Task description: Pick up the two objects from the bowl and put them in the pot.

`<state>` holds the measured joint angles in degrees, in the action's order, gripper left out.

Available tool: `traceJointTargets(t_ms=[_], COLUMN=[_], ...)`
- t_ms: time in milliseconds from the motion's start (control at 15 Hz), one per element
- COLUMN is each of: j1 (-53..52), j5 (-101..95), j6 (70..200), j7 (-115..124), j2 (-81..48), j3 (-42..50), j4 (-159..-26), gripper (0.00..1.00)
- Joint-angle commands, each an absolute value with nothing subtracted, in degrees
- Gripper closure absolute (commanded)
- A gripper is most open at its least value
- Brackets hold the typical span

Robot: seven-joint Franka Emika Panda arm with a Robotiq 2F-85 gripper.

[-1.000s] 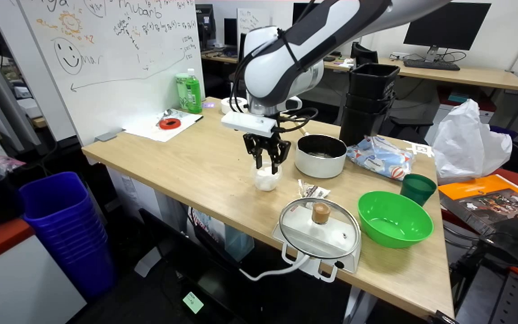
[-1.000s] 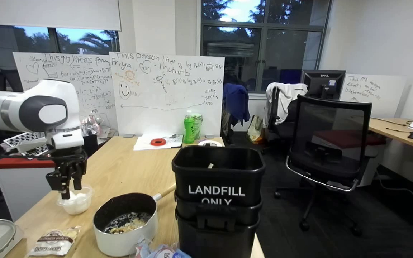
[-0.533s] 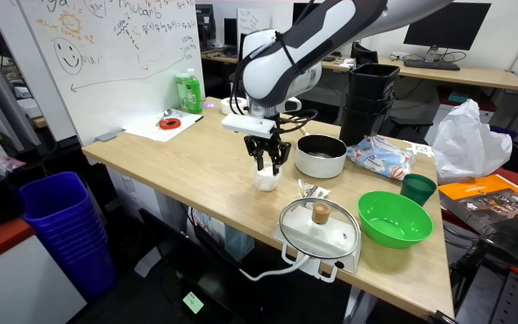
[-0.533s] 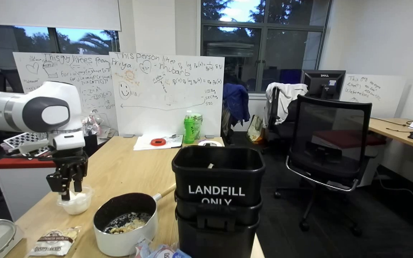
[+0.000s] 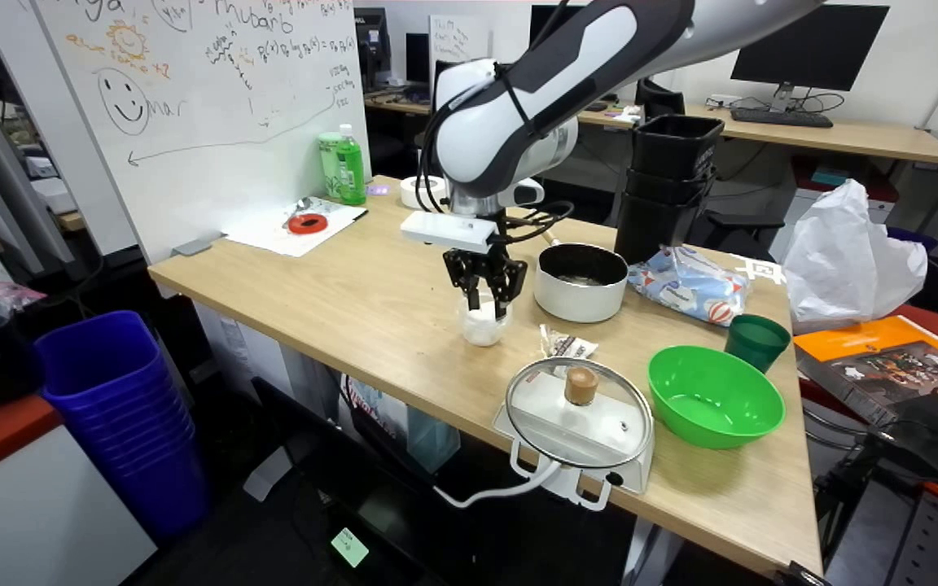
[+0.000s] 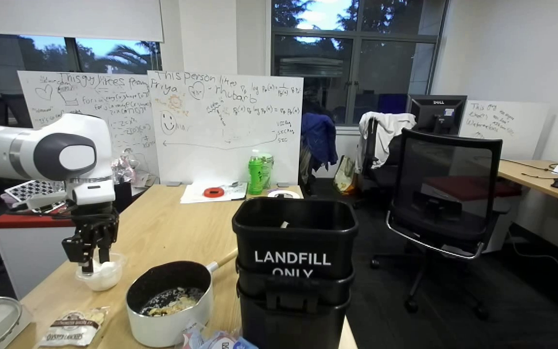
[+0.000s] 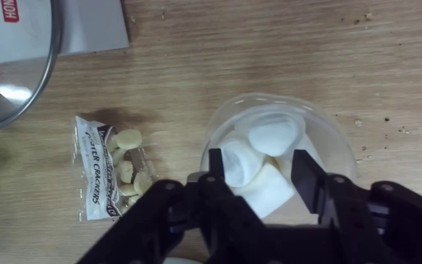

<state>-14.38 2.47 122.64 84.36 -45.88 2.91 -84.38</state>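
The bowl (image 5: 483, 336) is small, round and translucent, and stands on the table in both exterior views (image 6: 100, 283). In the wrist view its rim (image 7: 337, 146) surrounds several white, marshmallow-like pieces (image 7: 275, 138). My gripper (image 7: 258, 157) is open, pointing down over the bowl, with white pieces between and below its fingers. In both exterior views the gripper (image 5: 487, 311) has its fingertips at about the bowl's rim height (image 6: 96, 264). Whether they touch a piece I cannot tell. The pot (image 5: 579, 295), silvery-white outside and black inside, stands beside the bowl. Pale bits lie in the pot (image 6: 136, 327).
An oyster cracker packet (image 7: 99, 168) lies between the bowl and the glass lid (image 5: 581, 385), which rests on a white appliance. A green bowl (image 5: 701, 407), a dark green cup (image 5: 758, 338), a wipes pack (image 5: 693, 285) and stacked black bins (image 6: 293, 242) stand around the pot.
My gripper has come down slightly toward the bowl and its pieces. It stays open. The bowl and pot have not visibly moved.
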Motion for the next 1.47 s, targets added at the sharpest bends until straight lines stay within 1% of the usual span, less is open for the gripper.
traceJointTargets(t_ms=[0, 67, 267, 467, 533, 600, 667, 1400], j1=[-14.4, -14.39, -14.36, -14.32, -14.32, -14.28, -14.23, -14.2], j5=[1.76, 1.77, 1.75, 1.8, 1.81, 1.86, 1.92, 2.11], j6=[120.23, 120.14, 119.15, 118.79, 118.75, 118.7, 118.63, 120.3], j7=[85.24, 85.22, 85.22, 85.21, 85.21, 85.17, 85.12, 85.66], j2=[-47.12, -47.14, -47.26, -47.36, -47.37, -47.37, -47.37, -45.12], j3=[2.99, 2.97, 2.92, 2.88, 2.87, 2.84, 2.79, 2.84], j4=[-81.94, -81.81, -81.06, -80.71, -80.71, -80.68, -80.67, -82.27], gripper=[0.66, 0.79, 0.97, 0.99, 0.97, 1.0, 1.0, 1.0])
